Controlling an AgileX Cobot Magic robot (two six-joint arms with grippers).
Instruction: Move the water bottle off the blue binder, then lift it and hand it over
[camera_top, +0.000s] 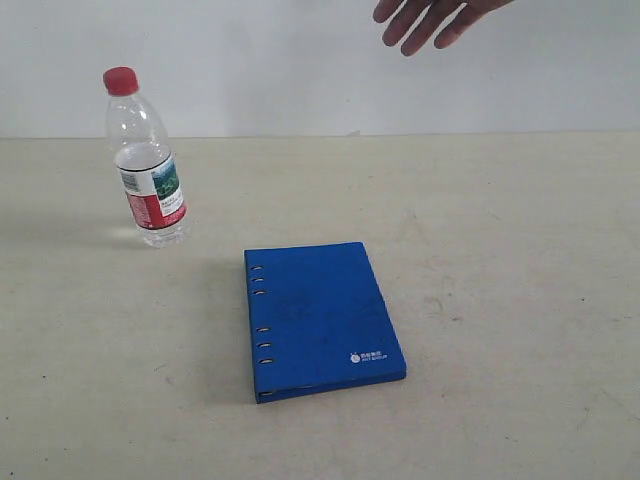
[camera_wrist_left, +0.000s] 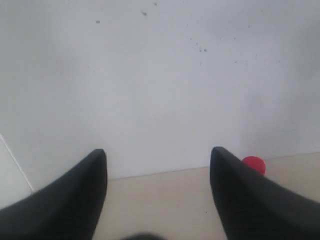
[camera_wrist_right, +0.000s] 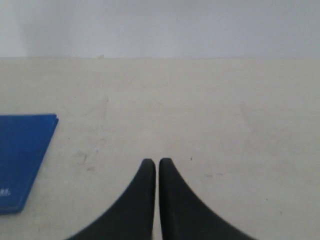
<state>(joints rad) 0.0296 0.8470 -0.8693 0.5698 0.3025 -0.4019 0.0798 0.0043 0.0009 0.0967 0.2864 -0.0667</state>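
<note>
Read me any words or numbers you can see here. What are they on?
Label on the water bottle: red, white and green print, too blurred to read.
White logo on the blue binder: tiny lettering, too small to read.
No other writing shows.

Water bottle (camera_top: 148, 160): clear, colourless plastic. Cap (camera_top: 121, 80): bright red; same red in left wrist view. Label (camera_top: 155, 192): white band with dark print on top, green picture patch at side, red below with white characters. Blue binder (camera_top: 322, 318): plain royal-blue cover; slots on spine edge show pale. Logo (camera_top: 368, 356): small, white. Table (camera_top: 520, 260): beige, faint grey scuffs. Wall (camera_top: 280, 60): off-white, few dark specks. Hand (camera_top: 432, 18): bare skin tone. Left gripper (camera_wrist_left: 157, 155), right gripper (camera_wrist_right: 158, 162): black.
</note>
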